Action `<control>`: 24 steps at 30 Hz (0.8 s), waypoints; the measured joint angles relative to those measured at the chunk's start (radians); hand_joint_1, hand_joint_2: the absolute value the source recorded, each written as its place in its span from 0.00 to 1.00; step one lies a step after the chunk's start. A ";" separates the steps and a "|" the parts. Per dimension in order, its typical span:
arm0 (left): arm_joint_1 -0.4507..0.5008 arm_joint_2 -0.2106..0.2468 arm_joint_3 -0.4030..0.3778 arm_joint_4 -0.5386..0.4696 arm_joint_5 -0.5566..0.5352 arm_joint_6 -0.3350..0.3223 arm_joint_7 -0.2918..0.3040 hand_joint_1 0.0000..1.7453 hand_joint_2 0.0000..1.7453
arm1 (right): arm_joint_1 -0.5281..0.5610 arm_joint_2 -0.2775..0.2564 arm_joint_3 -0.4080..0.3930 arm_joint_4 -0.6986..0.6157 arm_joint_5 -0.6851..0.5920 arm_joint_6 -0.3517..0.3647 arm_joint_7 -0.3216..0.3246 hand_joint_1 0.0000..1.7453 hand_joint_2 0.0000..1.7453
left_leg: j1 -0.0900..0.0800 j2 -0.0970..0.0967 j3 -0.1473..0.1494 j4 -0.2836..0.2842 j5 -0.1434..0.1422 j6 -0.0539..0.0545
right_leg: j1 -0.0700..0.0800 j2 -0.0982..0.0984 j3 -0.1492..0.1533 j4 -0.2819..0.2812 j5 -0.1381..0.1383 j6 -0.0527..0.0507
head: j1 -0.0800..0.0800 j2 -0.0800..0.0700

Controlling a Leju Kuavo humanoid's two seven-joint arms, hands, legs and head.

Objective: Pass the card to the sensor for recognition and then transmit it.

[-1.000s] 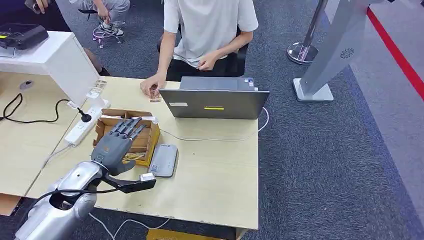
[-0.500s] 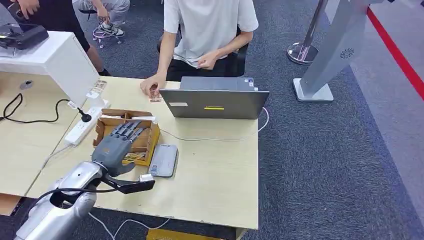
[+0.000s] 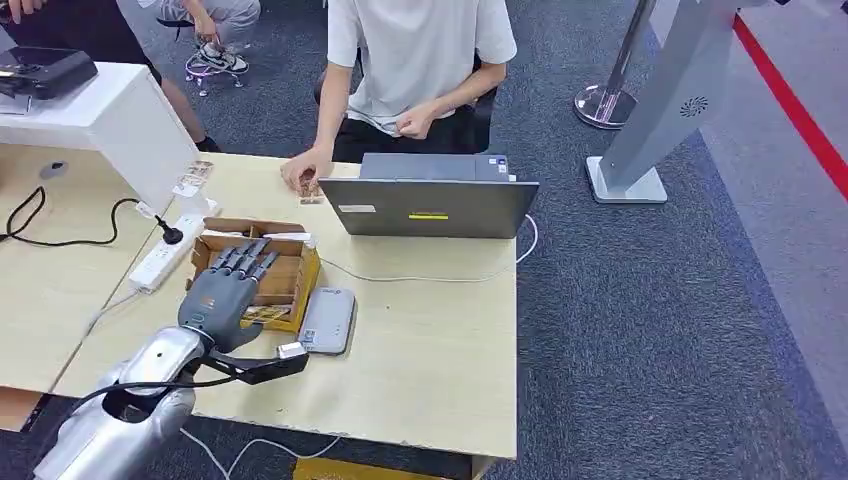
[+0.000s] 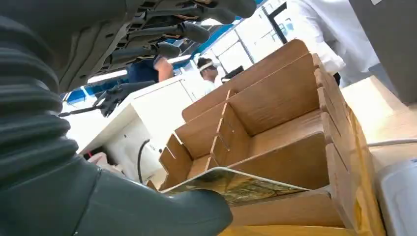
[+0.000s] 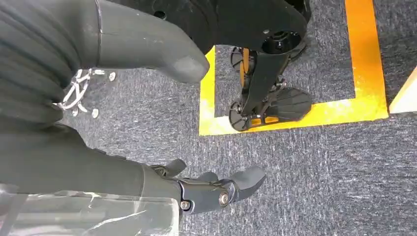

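The left hand hovers over the cardboard box, fingers spread, grasping nothing. The card lies in the nearest slot; the sensor sits at three o'clock. It should pinch the card's edge squarely.

The right hand hangs released.

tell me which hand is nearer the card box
Left. The left hand hovers right over the card box, fingers spread. The right hand hangs low by the carpet, away from the table.
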 joint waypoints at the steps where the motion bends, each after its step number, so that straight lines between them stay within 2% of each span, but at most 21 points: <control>1: 0.001 -0.002 0.001 0.000 -0.001 0.000 0.000 0.00 1.00 | 0.000 0.000 -0.001 0.000 0.000 0.000 0.000 0.00 1.00 | 0.000 0.000 0.000 0.000 0.000 0.000 | 0.000 0.000 0.000 0.000 0.000 0.000 | 0.000 0.000; 10: 0.006 -0.013 0.004 0.000 -0.002 -0.002 -0.004 0.00 1.00 | 0.000 0.000 -0.001 0.000 0.000 0.000 0.000 0.00 1.00 | 0.000 0.000 0.000 0.000 0.000 0.000 | 0.000 0.000 0.000 0.000 0.000 0.000 | 0.000 0.000; 11: 0.007 -0.013 0.005 0.000 -0.006 -0.002 0.001 1.00 1.00 | 0.000 0.000 -0.001 0.000 0.007 0.000 -0.001 0.00 1.00 | 0.000 0.000 0.000 0.000 0.000 0.000 | 0.000 0.000 0.000 0.000 0.000 0.000 | 0.000 0.000; 15: 0.034 -0.015 0.021 0.001 -0.016 0.006 0.034 1.00 1.00 | 0.007 0.024 0.003 0.000 0.035 -0.039 -0.016 0.00 1.00 | 0.000 0.000 0.000 0.000 0.000 0.000 | 0.000 0.000 0.000 0.000 0.000 0.000 | 0.000 0.000; 24: 0.034 -0.021 0.027 0.017 0.012 -0.013 0.008 1.00 1.00 | 0.009 0.044 0.003 0.000 0.044 -0.036 -0.007 0.00 1.00 | 0.000 0.000 0.000 0.000 0.000 0.000 | 0.000 0.000 0.000 0.000 0.000 0.000 | 0.000 0.000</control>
